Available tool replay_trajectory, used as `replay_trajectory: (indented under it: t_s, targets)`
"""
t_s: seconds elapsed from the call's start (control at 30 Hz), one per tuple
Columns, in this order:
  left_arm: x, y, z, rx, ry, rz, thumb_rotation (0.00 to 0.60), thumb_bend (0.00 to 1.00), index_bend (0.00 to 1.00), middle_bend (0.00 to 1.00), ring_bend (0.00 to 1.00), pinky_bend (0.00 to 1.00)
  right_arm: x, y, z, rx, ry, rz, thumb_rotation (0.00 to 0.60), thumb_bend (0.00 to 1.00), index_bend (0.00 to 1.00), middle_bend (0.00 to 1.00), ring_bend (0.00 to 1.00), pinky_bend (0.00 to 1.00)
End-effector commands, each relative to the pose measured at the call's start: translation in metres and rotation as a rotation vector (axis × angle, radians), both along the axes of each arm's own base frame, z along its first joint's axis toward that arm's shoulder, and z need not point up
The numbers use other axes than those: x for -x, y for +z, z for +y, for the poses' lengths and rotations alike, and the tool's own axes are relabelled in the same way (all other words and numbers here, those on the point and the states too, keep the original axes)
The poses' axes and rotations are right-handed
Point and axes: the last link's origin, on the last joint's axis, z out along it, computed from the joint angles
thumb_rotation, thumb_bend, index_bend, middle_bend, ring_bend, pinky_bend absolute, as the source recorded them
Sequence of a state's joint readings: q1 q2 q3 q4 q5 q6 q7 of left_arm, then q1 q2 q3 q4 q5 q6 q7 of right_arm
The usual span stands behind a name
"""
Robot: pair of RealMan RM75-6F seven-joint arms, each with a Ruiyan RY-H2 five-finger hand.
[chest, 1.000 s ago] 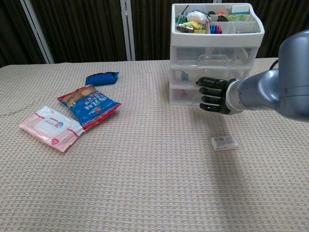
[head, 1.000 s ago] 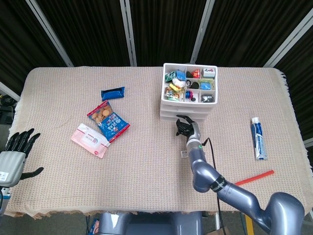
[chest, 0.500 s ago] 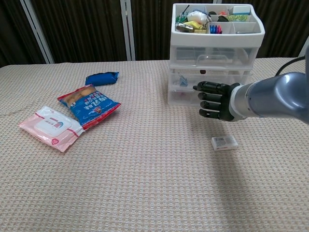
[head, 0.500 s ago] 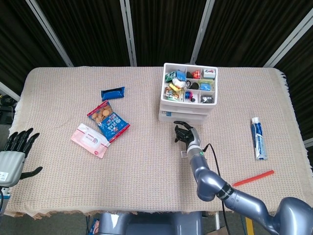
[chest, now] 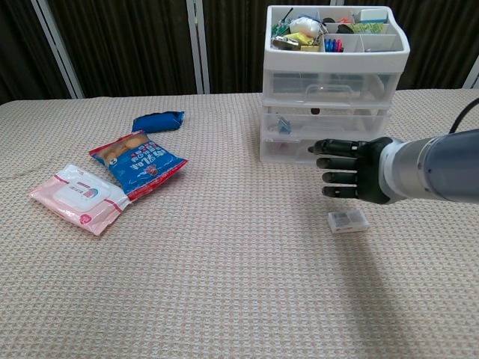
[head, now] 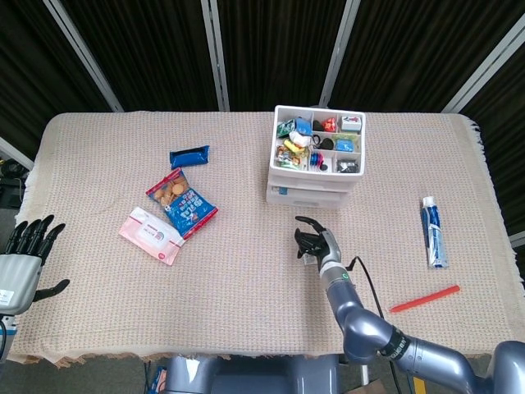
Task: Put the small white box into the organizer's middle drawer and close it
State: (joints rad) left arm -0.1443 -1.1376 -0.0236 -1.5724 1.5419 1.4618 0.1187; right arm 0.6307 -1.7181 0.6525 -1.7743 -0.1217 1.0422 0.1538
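The small white box [chest: 348, 221] lies flat on the tablecloth in front of the organizer [chest: 337, 82], a white three-drawer unit with a filled tray on top. In the head view my right hand hides most of the box. My right hand [chest: 348, 170] [head: 316, 244] hovers just above and behind the box with its fingers stretched out toward the left and nothing in them. The middle drawer [chest: 325, 121] shows a clear front, and the lower fronts [head: 305, 195] stick out slightly past the tray. My left hand [head: 29, 254] rests open off the table's left edge.
On the left half lie a blue snack bar [head: 189, 155], a blue cookie packet [head: 182, 199] and a pink wipes pack [head: 151, 235]. A toothpaste tube [head: 433, 231] and a red stick [head: 425, 299] lie to the right.
My right hand has drawn back from the organizer's drawer fronts toward the near edge and now hangs over the box. A drawer front has come out slightly. The left hand has stayed put.
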Motion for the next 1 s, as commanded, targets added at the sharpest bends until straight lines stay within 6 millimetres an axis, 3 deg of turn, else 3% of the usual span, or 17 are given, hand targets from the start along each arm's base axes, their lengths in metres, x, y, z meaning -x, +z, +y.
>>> replay_trajectory:
  t_s: [0.03,0.43,0.63,1.0]
  targets:
    - [0.000,0.000,0.000,-0.001,-0.004,0.003,0.600,0.08,0.10,0.00,0.00,0.00,0.004,0.018,0.008,0.044,0.126,0.163,0.600,0.46,0.27,0.82,0.80,0.72]
    - [0.000,-0.002,0.000,-0.004,-0.011,0.014,0.600,0.08,0.10,0.00,0.00,0.00,0.020,0.046,-0.004,0.139,0.344,0.638,0.600,0.44,0.27,0.82,0.80,0.72]
    - [0.000,-0.002,-0.001,-0.004,-0.013,0.013,0.600,0.08,0.10,0.00,0.00,0.00,0.025,0.043,-0.014,0.155,0.342,0.720,0.600,0.44,0.27,0.82,0.80,0.72]
    - [0.000,-0.002,-0.001,-0.001,-0.011,0.005,0.600,0.08,0.10,0.00,0.00,0.00,0.027,0.035,-0.027,0.162,0.301,0.722,0.600,0.44,0.27,0.82,0.80,0.72]
